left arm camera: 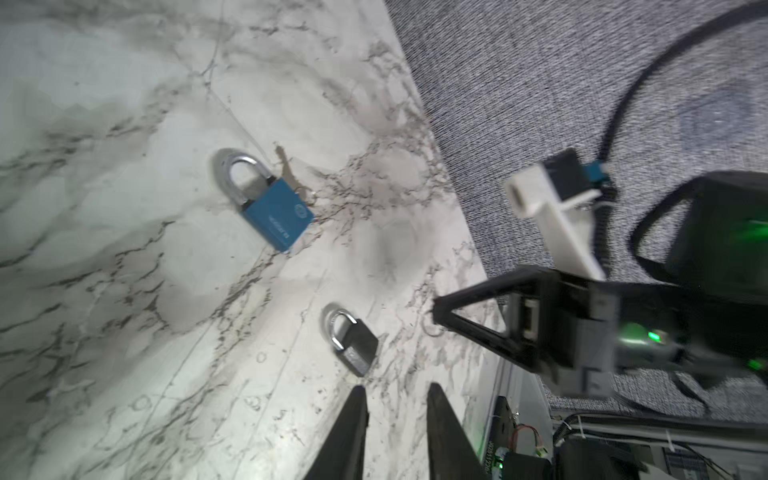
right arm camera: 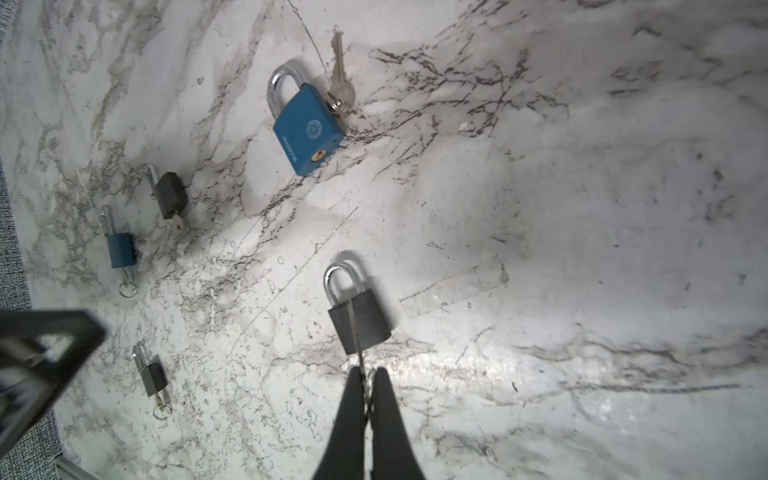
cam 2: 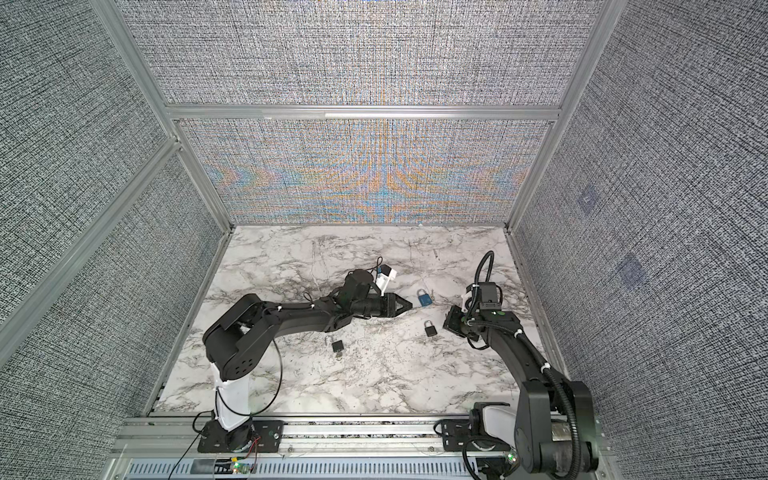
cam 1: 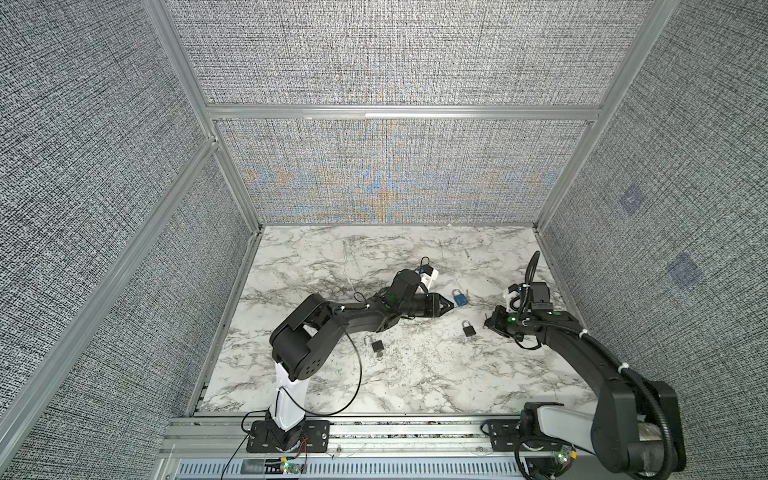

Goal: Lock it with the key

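My right gripper is pinched together on what looks like the key. The key is edge-on and hard to read, with its blade aimed at the black padlock lying just ahead on the marble table. Beyond that lies the blue padlock. My left gripper hangs empty with its fingers apart, bracing nothing. My worry is that an off-line push would slide the loose padlock or twist the key in my pinch.
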You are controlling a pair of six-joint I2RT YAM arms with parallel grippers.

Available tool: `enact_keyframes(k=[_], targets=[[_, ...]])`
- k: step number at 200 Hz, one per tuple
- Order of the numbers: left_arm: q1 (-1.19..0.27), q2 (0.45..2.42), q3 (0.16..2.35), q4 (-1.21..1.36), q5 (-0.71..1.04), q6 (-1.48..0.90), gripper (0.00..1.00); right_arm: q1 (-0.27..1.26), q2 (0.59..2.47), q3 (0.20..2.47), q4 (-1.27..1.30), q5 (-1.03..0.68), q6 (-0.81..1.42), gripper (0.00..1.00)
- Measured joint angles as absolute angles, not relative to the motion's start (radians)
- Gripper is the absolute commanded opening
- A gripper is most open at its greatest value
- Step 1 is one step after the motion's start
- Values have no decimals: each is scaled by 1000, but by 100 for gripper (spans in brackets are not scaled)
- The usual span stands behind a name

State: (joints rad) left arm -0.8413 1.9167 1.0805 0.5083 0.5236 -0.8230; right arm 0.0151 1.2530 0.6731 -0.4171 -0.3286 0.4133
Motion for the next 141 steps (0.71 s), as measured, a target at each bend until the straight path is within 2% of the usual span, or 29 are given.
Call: enact_keyframes(k=[71,141], targets=[[-824,1728,890,745,523,-818,28,35,1396,705,-400,-322,387,0],[-787,1729,772,917,527,-876,28,59,1477,731,-385,-317,368,2]])
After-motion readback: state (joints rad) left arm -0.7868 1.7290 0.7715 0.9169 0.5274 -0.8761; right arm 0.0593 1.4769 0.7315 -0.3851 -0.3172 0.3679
